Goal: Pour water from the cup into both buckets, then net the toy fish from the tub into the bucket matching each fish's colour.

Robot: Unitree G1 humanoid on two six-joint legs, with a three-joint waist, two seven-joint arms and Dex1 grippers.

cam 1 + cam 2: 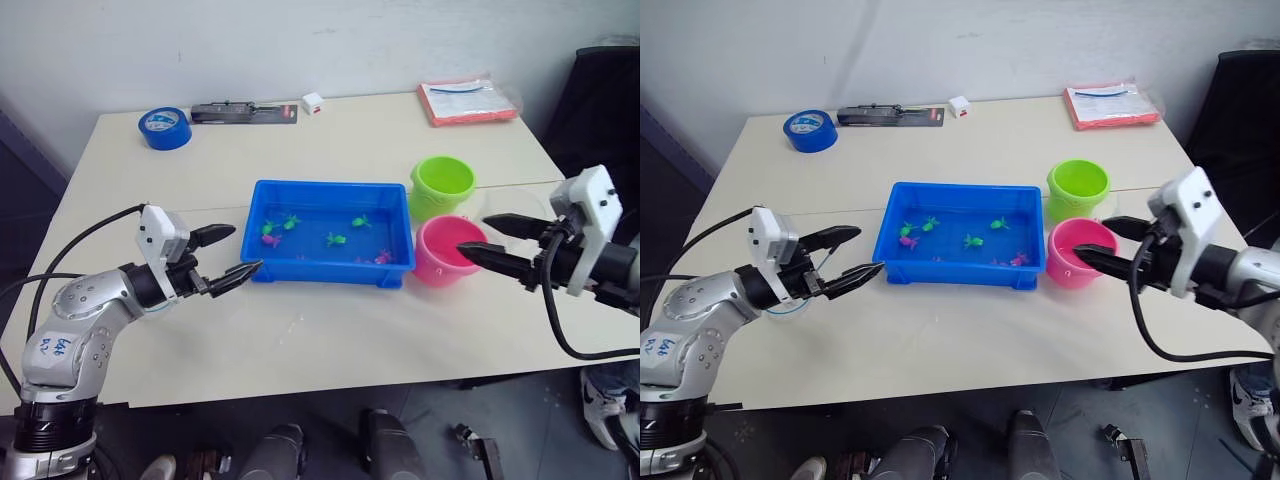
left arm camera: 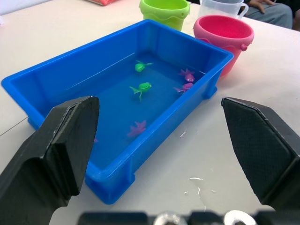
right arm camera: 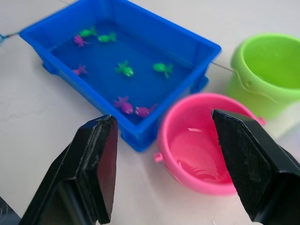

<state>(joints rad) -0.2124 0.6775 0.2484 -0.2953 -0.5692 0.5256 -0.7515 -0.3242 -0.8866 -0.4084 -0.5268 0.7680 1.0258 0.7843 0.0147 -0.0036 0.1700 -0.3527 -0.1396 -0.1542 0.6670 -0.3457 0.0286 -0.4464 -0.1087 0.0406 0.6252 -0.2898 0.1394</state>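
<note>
Left gripper (image 1: 228,252) nearest, fingers spread, empty, hovering just off tub's (image 1: 262,268) near-left corner, aimed along it; likely lining up for net. Net hoop (image 3: 2,36) barely glimpsed beyond tub's far end in right wrist view. Right gripper (image 1: 485,239) also spread, empty, over pink bucket (image 1: 436,266) rim. Pink bucket holds water; green bucket (image 1: 441,184) behind it, touching or nearly. Cup (image 2: 220,7) past buckets. Fish (image 1: 336,240), green and pink, all in tub: netting not begun.
</note>
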